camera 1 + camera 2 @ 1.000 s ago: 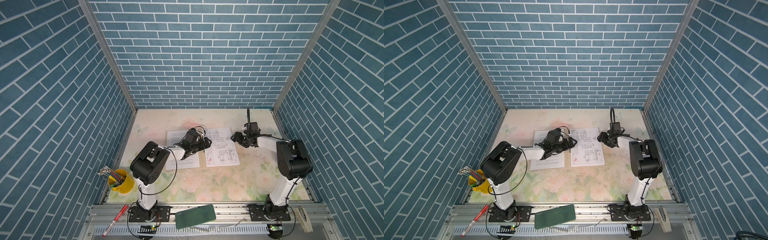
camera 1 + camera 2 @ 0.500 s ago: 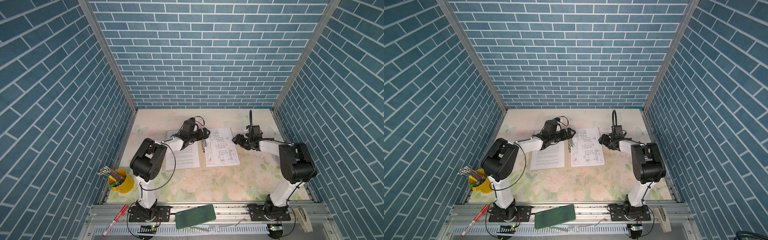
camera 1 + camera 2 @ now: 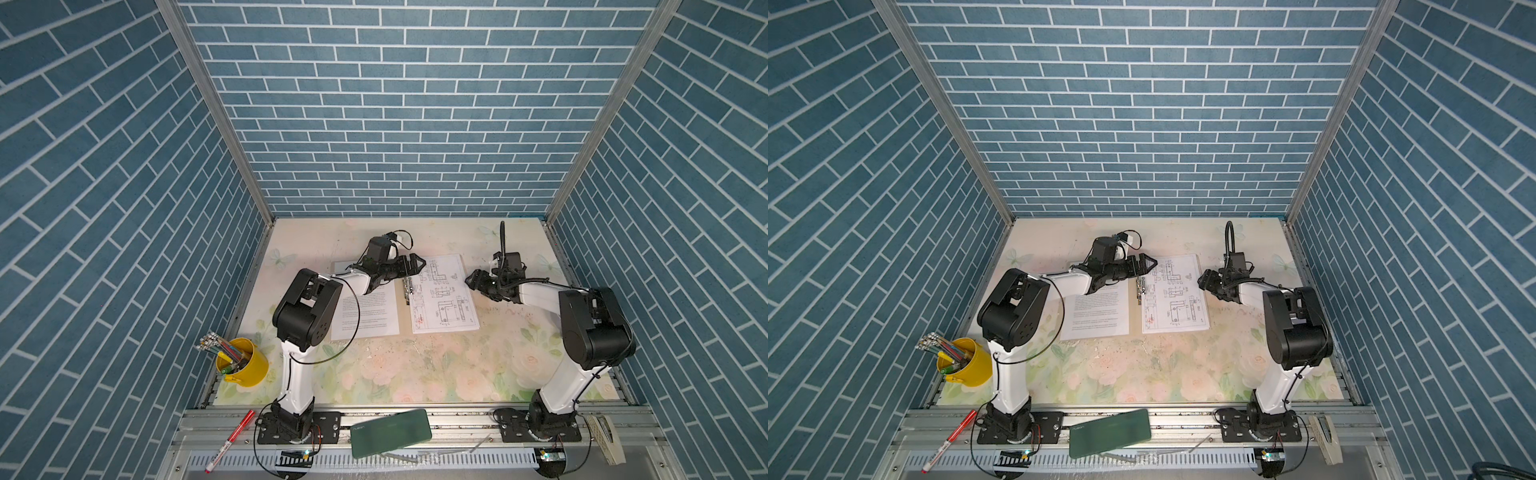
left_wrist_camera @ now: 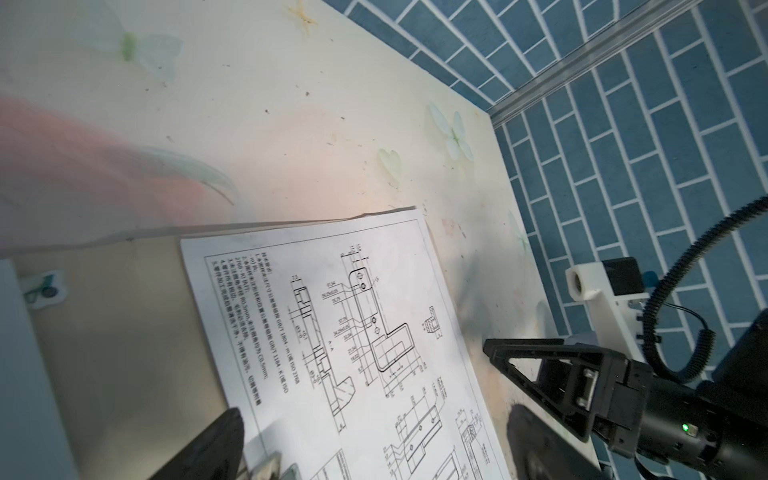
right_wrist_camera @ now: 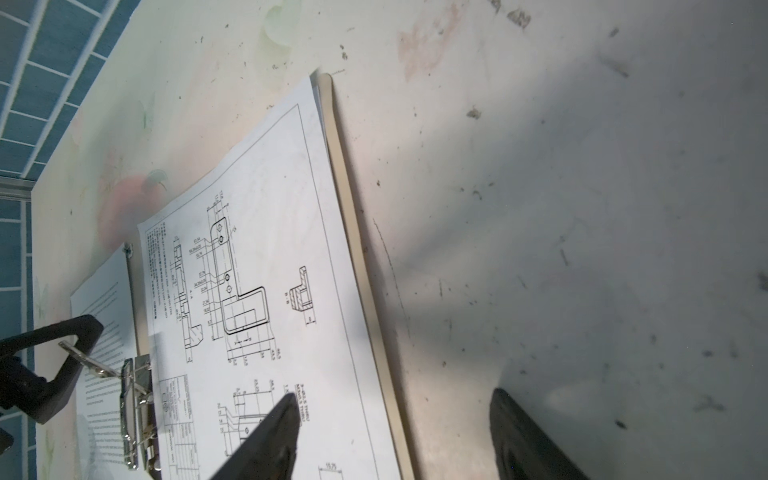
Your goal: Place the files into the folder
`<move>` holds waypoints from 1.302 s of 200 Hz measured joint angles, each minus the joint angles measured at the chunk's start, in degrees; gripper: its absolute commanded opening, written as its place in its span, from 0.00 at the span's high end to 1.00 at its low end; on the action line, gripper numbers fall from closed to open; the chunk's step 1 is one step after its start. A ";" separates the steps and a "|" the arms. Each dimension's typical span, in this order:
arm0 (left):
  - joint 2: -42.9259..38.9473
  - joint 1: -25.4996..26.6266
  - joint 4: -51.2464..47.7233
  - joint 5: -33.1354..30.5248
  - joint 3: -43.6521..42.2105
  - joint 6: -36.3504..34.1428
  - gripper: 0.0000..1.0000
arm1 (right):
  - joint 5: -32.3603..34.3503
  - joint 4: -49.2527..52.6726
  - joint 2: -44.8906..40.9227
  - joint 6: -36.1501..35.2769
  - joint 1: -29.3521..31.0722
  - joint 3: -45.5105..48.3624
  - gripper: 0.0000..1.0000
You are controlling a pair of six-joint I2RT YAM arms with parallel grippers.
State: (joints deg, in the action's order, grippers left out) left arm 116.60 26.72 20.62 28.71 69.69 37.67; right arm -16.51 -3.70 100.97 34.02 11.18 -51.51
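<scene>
Change: left claw (image 3: 417, 263) has risen from the open folder (image 3: 404, 325), jaws spread wide, empty; clip (image 3: 406, 289) sits just below it. Right claw (image 3: 472, 279) eased back, jaws apart, empty, just outside the diagram sheet (image 3: 444, 305), which lies between both claws on the folder. Text sheet (image 3: 370, 318) behind left claw. Reads as release, filing nearly done.

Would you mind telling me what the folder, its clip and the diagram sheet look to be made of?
The folder looks like matte tan cardboard: its edge shows as a thick, dull strip. The clip seems to be polished metal, silvery with bright glints. The diagram sheet appears to be plain white paper: thin, matte and printed with black lines.
</scene>
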 measured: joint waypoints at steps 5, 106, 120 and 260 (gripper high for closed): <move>-0.24 0.07 0.76 0.22 -0.55 0.20 0.00 | 0.00 -0.02 0.00 0.02 0.00 0.02 0.28; -7.17 5.81 10.23 0.42 -9.73 3.13 0.04 | -0.31 -1.55 -1.68 0.50 -0.11 2.60 0.28; -7.93 6.25 11.02 -0.35 -11.06 3.15 0.04 | -0.31 -1.29 -1.99 0.66 -0.11 2.80 0.29; -11.87 -1.09 -2.67 -6.38 -11.56 1.77 0.46 | -3.48 3.26 -8.59 18.86 10.93 3.30 0.56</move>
State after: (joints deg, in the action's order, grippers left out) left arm 104.73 25.63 17.96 22.33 58.13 39.44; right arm -19.99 -0.45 92.38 52.88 22.11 -48.21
